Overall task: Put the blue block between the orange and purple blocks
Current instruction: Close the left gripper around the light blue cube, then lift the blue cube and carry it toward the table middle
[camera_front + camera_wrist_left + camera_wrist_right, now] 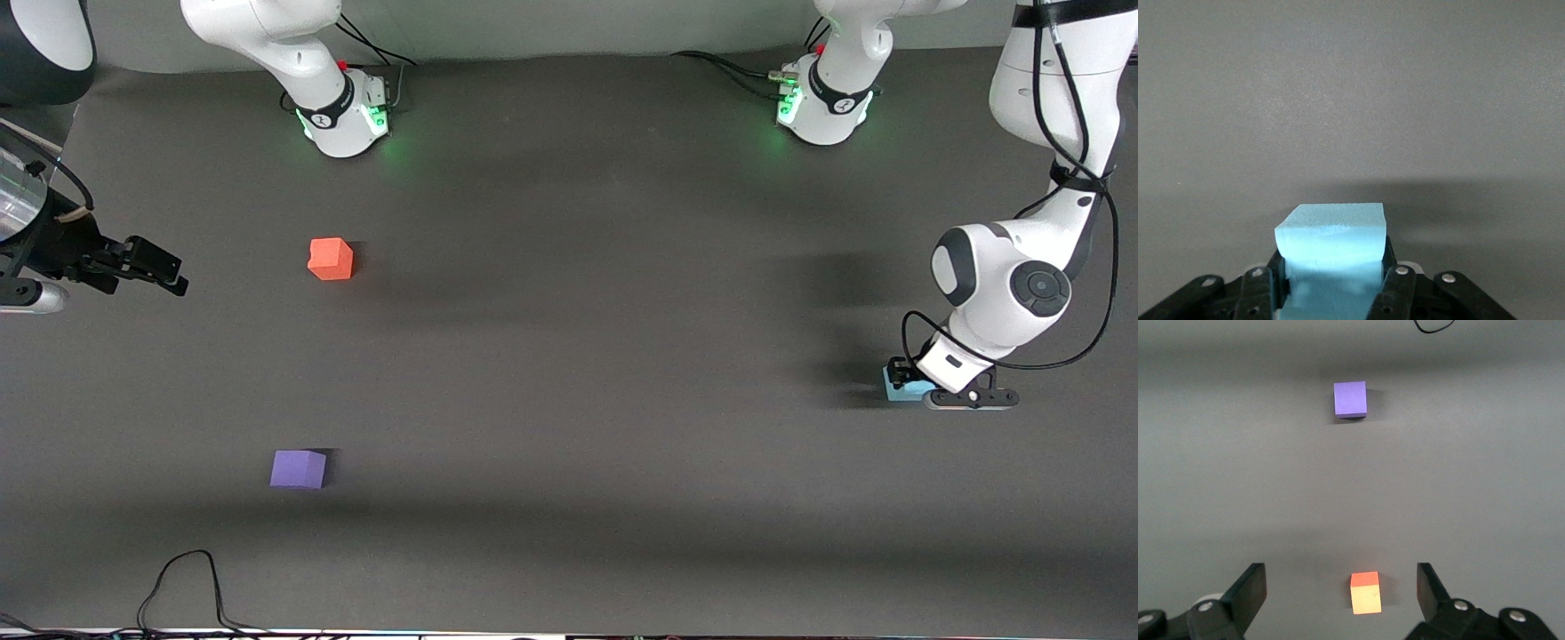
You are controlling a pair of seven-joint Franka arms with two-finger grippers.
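Observation:
The light blue block (900, 388) sits low at the table, at the left arm's end; my left gripper (909, 378) is shut on it. In the left wrist view the fingers (1390, 270) pinch the block (1331, 237) on both sides and dent it. The orange block (331, 259) and the purple block (298, 468) lie apart toward the right arm's end, with the purple one nearer the front camera. My right gripper (164, 269) hangs open and empty in the air at that end. Its wrist view (1341, 587) shows the orange block (1365, 592) and the purple block (1350, 399) below.
A dark grey mat (578, 356) covers the table. A black cable (187, 578) loops at the table edge nearest the front camera, close to the purple block; it also shows in the right wrist view (1435, 325). Bare mat lies between the orange and purple blocks.

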